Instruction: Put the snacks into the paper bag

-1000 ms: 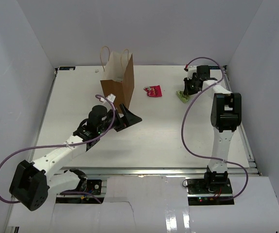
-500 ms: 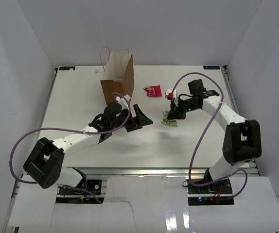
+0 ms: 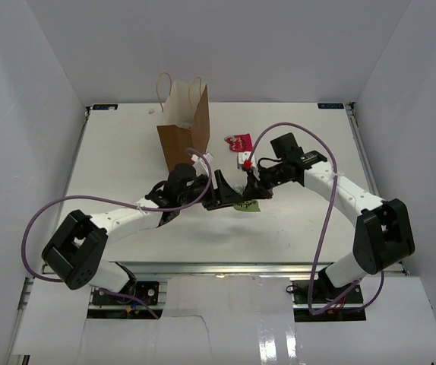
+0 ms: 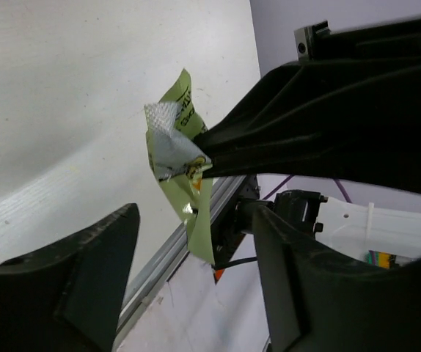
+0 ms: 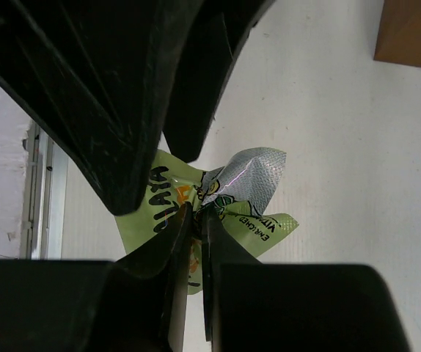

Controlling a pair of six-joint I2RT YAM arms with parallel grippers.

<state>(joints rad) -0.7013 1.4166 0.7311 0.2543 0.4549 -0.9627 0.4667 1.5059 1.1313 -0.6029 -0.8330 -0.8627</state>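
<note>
A small yellow-green snack packet (image 5: 249, 183) hangs above the table's middle, pinched at its crumpled centre by my shut right gripper (image 5: 196, 213). In the top view that packet (image 3: 248, 205) sits between the two arms, with the right gripper (image 3: 250, 187) over it. My left gripper (image 4: 194, 224) is open, and the packet (image 4: 182, 165) hangs between its two fingers without touching them. The left gripper (image 3: 231, 195) faces the right one. A red-pink snack (image 3: 240, 141) lies on the table behind them. The brown paper bag (image 3: 186, 135) stands upright to the left rear, mouth up.
The left gripper's black fingers (image 5: 119, 88) fill the top of the right wrist view. A corner of the bag (image 5: 414, 33) shows at its upper right. Purple cables (image 3: 320, 220) loop from both arms. White walls enclose the table on three sides.
The right arm carried the yellow-green packet from the far right to the table's middle. The left gripper swung right from beside the bag to meet it, and its jaws narrowed a little.
</note>
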